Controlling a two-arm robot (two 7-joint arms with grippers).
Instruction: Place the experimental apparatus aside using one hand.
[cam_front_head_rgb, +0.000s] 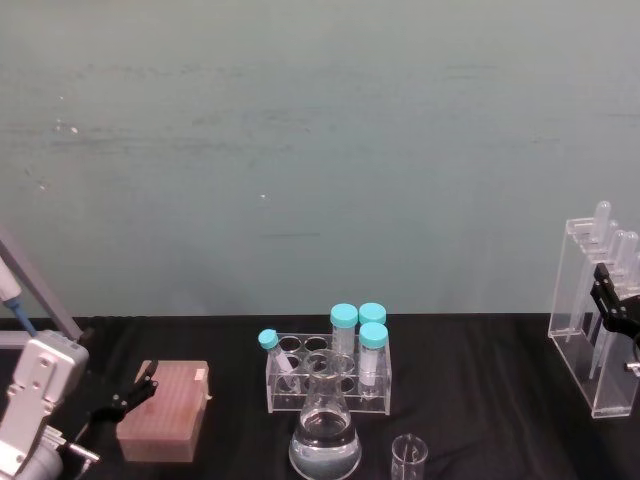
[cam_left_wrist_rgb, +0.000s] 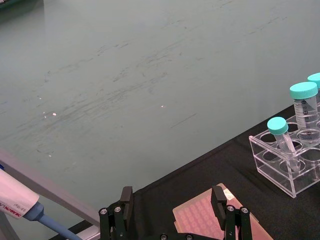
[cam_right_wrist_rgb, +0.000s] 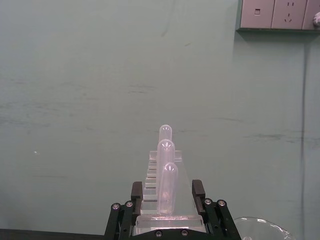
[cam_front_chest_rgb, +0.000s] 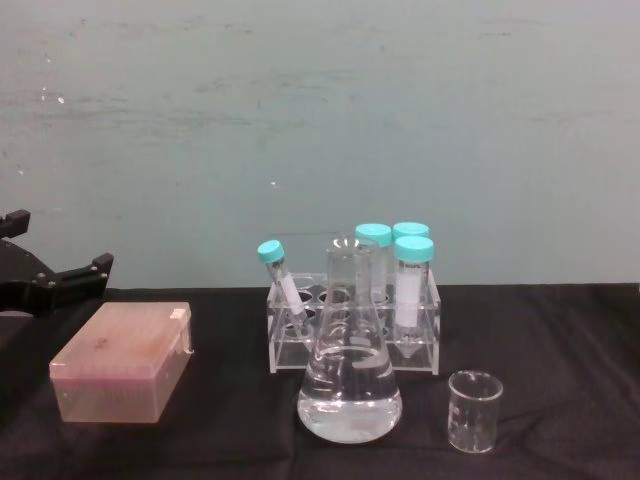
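Where the black worktop (cam_front_head_rgb: 480, 380) reaches the head view's right edge, the right gripper (cam_front_head_rgb: 608, 300) has its jaws clamped on the tall acrylic stand (cam_front_head_rgb: 572, 300) of test tubes. The stand is well apart from the conical flask (cam_front_head_rgb: 325, 440) and small beaker (cam_front_head_rgb: 410, 458) at centre front. The left gripper (cam_front_head_rgb: 125, 398) hangs, jaws apart, by a pink box (cam_front_head_rgb: 170, 420).

Clear acrylic stand (cam_front_head_rgb: 575, 300), glossy glass flask (cam_front_chest_rgb: 350, 395)
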